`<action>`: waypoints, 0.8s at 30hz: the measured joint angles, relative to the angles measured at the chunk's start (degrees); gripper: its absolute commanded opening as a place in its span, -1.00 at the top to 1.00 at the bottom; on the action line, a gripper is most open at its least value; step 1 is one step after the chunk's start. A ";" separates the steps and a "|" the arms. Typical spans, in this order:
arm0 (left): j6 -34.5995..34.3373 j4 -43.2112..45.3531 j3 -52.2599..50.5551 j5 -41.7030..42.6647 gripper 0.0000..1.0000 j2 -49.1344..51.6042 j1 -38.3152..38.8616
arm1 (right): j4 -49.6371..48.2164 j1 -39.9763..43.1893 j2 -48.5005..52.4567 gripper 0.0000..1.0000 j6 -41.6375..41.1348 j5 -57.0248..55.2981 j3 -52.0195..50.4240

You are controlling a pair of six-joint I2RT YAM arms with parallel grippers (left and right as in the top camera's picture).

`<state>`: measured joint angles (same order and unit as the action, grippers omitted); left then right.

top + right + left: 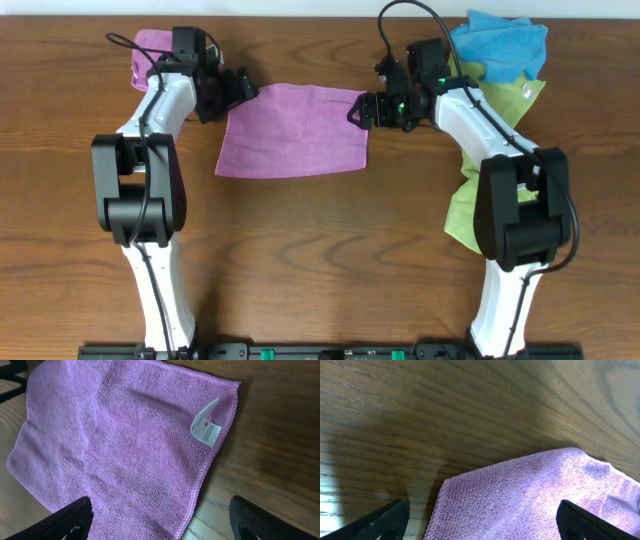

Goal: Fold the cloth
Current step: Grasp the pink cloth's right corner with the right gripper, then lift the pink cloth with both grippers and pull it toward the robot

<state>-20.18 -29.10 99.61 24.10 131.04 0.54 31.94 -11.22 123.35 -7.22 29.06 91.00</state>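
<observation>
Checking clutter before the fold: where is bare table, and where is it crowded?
Widest bare table: in front of the cloth, between the left arm and right arm. A narrower strip lies behind the cloth, between the left gripper and right gripper. Crowded: the right side, with the blue cloth and green cloths; the far left corner holds a purple pad.

1. On my overhead feed, the left arm [165,100] and right arm [465,115] both wear smooth white link shells.
2. The joint housings [135,190] are bulky matte black blocks.
3. A thin black cable [381,25] loops off each wrist.
4. A small green light [400,103] glows on the right wrist.
5. The left end effector [245,88] and right end effector [358,110] are black, and their fingers [60,522] look dark and wedge-shaped on my wrist feeds.
</observation>
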 measured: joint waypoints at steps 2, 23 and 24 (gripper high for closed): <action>-0.52 0.13 0.02 0.17 -0.91 0.02 0.00 | -0.57 0.31 0.35 -0.73 -0.31 0.17 0.00; -5.35 2.75 0.02 6.21 -0.91 0.72 -0.02 | -13.55 1.09 7.43 -0.48 -7.54 5.79 0.17; -5.35 2.75 0.02 6.69 -0.91 0.76 -0.02 | -13.86 1.09 7.54 -0.44 -7.85 5.99 0.22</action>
<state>-25.54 -26.35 99.63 30.79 131.81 0.51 18.09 -10.13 130.89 -15.07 35.05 91.22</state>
